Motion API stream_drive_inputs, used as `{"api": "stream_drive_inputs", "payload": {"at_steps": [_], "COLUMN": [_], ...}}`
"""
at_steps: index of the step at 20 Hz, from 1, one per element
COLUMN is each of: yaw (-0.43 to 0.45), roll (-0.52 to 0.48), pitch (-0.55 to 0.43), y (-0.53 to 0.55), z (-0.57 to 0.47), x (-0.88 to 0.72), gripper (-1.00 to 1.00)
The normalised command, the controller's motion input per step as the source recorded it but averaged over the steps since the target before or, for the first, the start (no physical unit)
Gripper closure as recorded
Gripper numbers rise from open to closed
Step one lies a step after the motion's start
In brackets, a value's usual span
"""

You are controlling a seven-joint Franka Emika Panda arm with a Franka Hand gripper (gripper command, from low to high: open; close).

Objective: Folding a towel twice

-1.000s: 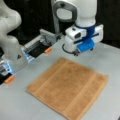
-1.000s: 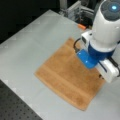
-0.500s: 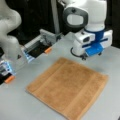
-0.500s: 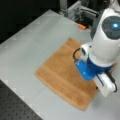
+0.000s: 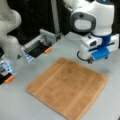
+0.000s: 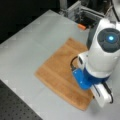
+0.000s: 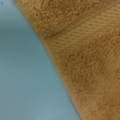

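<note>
The orange-brown towel (image 5: 68, 87) lies flat and unfolded on the grey table (image 5: 20, 105) in both front views. A woven band runs near its edge. My gripper (image 5: 90, 60) hangs just above the towel's right-hand far edge. In a front view the arm's white and blue hand (image 6: 86, 77) covers the towel (image 6: 58, 70) near its lower right corner and hides the fingers. The wrist view looks straight down on the towel's edge (image 7: 82, 65), with its woven band and bare table (image 7: 22, 75) to the left. No fingers show there.
A second white arm (image 5: 10, 32) stands at a front view's left beside a dark metal fixture (image 5: 41, 45) with orange tabs (image 5: 47, 50). That fixture (image 6: 85, 12) sits at a front view's top. A black perforated board (image 6: 12, 105) borders the table at bottom left.
The arm has travelled along the towel's edge, rightward in one front view and toward the bottom in the other. The towel has stayed flat and still.
</note>
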Motion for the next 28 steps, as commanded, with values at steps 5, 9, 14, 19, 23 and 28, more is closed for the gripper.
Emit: {"api": "stream_drive_inputs", "payload": {"at_steps": [5,9,14,19,23,28], "yaw": [-0.102,-0.060,-0.082,-0.151,-0.134,-0.073], "roll": [-0.329,-0.307,-0.339,-0.385,-0.396,-0.381], "pitch": [0.140,0.143,0.139,0.032,0.037,0.068], "y": [0.32,0.23,0.12,0.15,0.26,0.21], "z": [-0.05,-0.08,-0.13,-0.22,-0.01,-0.02], "x": [0.52,0.40,0.38,0.50,0.40,0.23], "gripper": [-1.00,-1.00,-1.00,-1.00,-1.00,-1.00]}}
